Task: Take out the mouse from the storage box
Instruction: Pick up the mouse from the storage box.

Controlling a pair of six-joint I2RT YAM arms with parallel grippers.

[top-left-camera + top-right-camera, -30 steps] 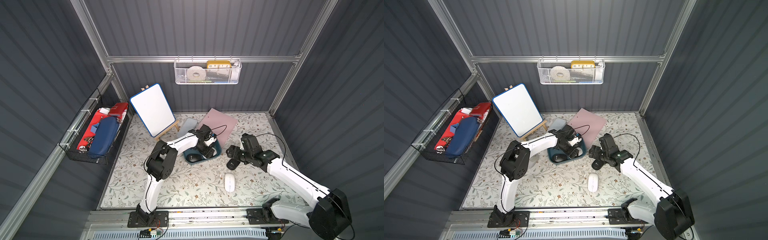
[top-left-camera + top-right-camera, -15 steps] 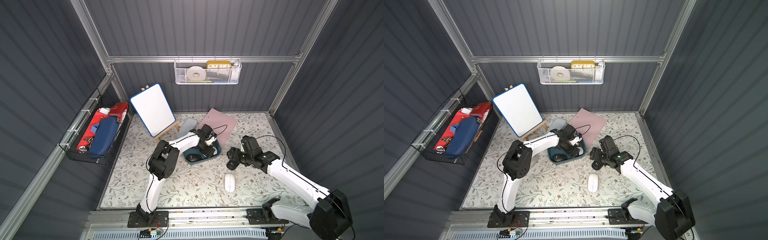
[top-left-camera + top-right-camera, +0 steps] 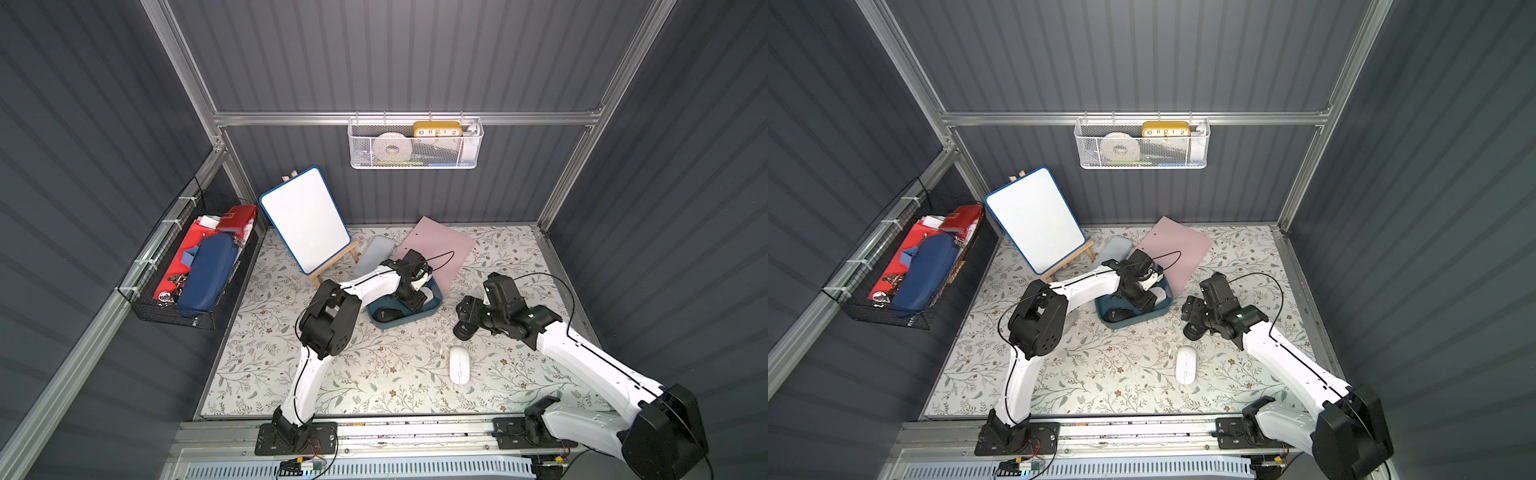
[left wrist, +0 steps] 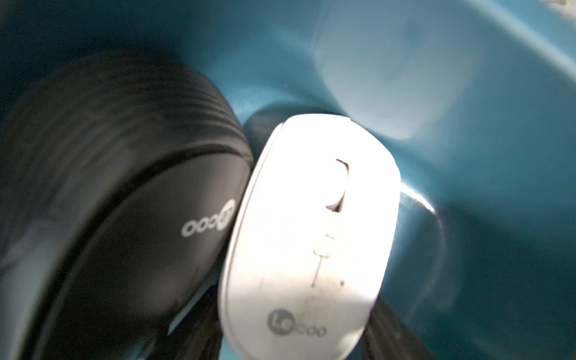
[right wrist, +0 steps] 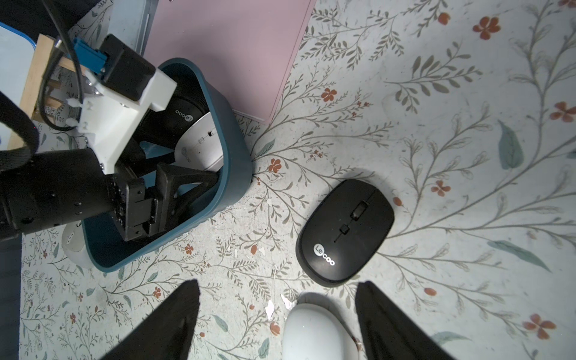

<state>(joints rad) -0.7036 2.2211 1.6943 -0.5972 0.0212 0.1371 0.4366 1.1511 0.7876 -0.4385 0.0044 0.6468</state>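
Left fingers (image 5: 184, 184) inside teal storage box (image 5: 232, 149) flanking white Lecoo mouse (image 4: 308, 243), grip not discernible, right fingers (image 5: 174, 321) wide apart above floral bench (image 5: 452, 78)

Our white-and-black left arm (image 3: 307, 382) rises from its base, folds at the elbow and reaches toward one o'clock. Its wrist tips the black left gripper (image 3: 415, 303) steeply downward, fingers partly apart, and we cannot tell whether they pinch anything. Our white right arm (image 3: 582, 353) stretches low toward ten o'clock. Its black right gripper (image 5: 277, 285) hovers with fingers (image 5: 174, 318) spread wide, holding nothing.
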